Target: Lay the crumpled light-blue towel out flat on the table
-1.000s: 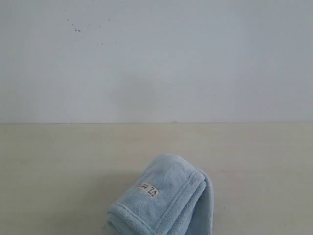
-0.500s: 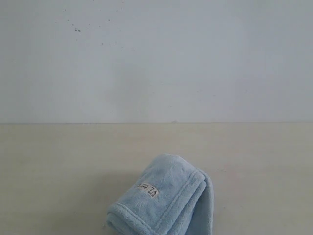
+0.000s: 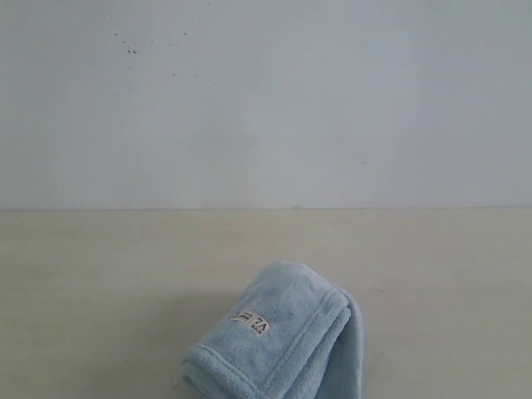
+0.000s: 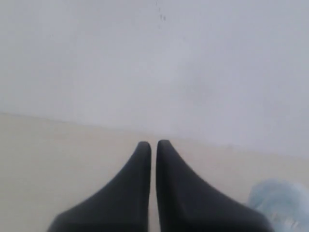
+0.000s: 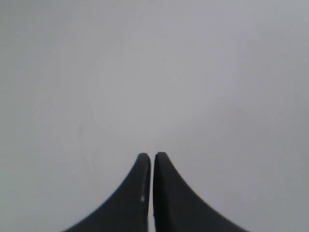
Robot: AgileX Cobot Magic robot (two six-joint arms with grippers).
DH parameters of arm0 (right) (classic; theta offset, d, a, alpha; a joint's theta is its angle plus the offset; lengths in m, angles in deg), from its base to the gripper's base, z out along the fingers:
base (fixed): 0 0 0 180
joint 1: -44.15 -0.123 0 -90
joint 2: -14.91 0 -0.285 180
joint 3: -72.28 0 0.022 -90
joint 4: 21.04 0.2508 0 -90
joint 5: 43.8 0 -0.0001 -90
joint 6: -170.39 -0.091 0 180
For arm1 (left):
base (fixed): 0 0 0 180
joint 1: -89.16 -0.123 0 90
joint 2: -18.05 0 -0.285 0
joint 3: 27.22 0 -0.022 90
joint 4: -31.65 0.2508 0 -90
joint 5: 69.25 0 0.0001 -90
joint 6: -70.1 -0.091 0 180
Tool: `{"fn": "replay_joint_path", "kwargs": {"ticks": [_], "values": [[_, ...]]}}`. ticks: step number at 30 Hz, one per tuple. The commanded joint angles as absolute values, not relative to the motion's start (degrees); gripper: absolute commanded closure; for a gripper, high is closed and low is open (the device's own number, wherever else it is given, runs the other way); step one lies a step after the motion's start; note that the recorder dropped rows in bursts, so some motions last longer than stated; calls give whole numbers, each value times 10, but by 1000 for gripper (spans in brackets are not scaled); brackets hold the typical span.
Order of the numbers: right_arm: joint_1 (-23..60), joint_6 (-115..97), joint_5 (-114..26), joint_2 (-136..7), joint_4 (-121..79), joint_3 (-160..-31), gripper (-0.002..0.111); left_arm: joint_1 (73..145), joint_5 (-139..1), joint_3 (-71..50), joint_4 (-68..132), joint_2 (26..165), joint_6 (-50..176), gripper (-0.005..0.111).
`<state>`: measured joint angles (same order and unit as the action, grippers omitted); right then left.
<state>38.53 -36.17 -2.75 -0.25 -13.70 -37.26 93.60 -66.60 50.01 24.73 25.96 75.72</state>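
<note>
The light-blue towel (image 3: 278, 337) lies bunched and folded on the pale-beige table (image 3: 100, 283), near the front edge of the exterior view, its small white label facing up. No arm shows in that view. In the left wrist view my left gripper (image 4: 153, 144) is shut with nothing between its black fingers, held above the table, and a blurred edge of the towel (image 4: 280, 203) shows off to one side. My right gripper (image 5: 152, 155) is also shut and empty, facing only the plain pale wall.
A white wall (image 3: 266, 100) with a few dark specks (image 3: 131, 50) rises behind the table's far edge. Bare table surface lies to both sides of the towel.
</note>
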Motion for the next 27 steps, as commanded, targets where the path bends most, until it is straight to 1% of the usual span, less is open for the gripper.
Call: {"fn": "replay_joint_path", "kwargs": {"ticks": [1,4,7,10,12,14,17,18,20,21,25,27], "values": [[389,-344,-29,-129,-153,-426,106,937,-780,500,169,258,861,103],[389,-343,-46,-227,-240,-464,106,937,-820,500,171,258,864,103],[389,-359,-111,-331,-377,-491,106,937,-824,500,171,258,878,103],[389,-462,-194,-460,-456,-501,106,937,-769,500,173,258,886,103],[389,-514,-233,-545,-457,-501,106,937,-706,500,196,258,874,103],[389,-568,-265,-600,-460,-501,106,937,-660,500,227,258,848,103],[362,-691,-358,-650,-537,-501,106,937,-677,500,228,258,848,103],[337,-726,-408,-651,-594,-499,106,937,-681,500,228,258,848,103],[270,-757,-469,-645,-628,-492,106,937,-668,500,227,263,862,103],[215,-753,-492,-637,-624,-487,106,939,-656,500,217,275,873,103],[38,-658,-577,-611,-592,-487,106,965,-632,500,171,329,875,103],[-38,-614,-656,-604,-552,-504,106,990,-639,500,171,364,859,103]]}}
